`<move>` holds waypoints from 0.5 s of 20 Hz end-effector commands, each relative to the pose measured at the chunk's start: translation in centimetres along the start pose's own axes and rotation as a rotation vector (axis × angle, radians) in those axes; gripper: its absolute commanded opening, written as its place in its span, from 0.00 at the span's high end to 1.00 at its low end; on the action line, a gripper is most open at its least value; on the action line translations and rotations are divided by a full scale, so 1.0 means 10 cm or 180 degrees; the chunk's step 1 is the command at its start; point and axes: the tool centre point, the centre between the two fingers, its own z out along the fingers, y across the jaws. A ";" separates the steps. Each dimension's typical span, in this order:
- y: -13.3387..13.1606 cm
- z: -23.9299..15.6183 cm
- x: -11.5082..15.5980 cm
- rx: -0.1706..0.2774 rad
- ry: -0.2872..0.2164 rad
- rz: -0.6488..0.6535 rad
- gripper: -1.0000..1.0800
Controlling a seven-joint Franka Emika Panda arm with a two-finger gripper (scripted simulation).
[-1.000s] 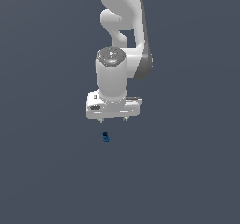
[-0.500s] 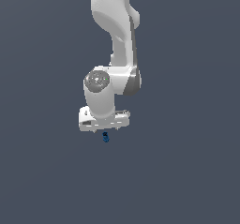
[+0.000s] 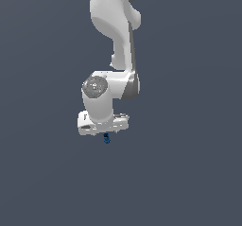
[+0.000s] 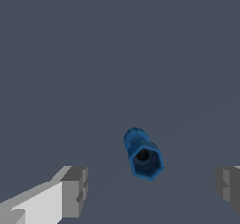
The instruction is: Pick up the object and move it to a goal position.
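The object [image 3: 106,138] is a tiny dark-blue lump lying on the grey floor, peeking out just under the white hand in the exterior view. In the wrist view the object [image 4: 142,153] looks like a short blue piece with a hexagonal end and a dark hole. My gripper [image 4: 150,188] is open, its two grey fingertips [image 4: 75,190] standing wide apart on either side of the object without touching it. In the exterior view the fingers are hidden behind the hand.
A plain dark grey floor [image 3: 189,173] fills both views. The white arm [image 3: 116,36] rises above the hand toward the top of the exterior view.
The arm has swung toward the exterior view's left and lowered. The hand has come down onto the object, which has not moved.
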 end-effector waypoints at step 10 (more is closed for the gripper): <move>0.00 0.46 -0.01 0.0002 0.0000 -0.0007 0.04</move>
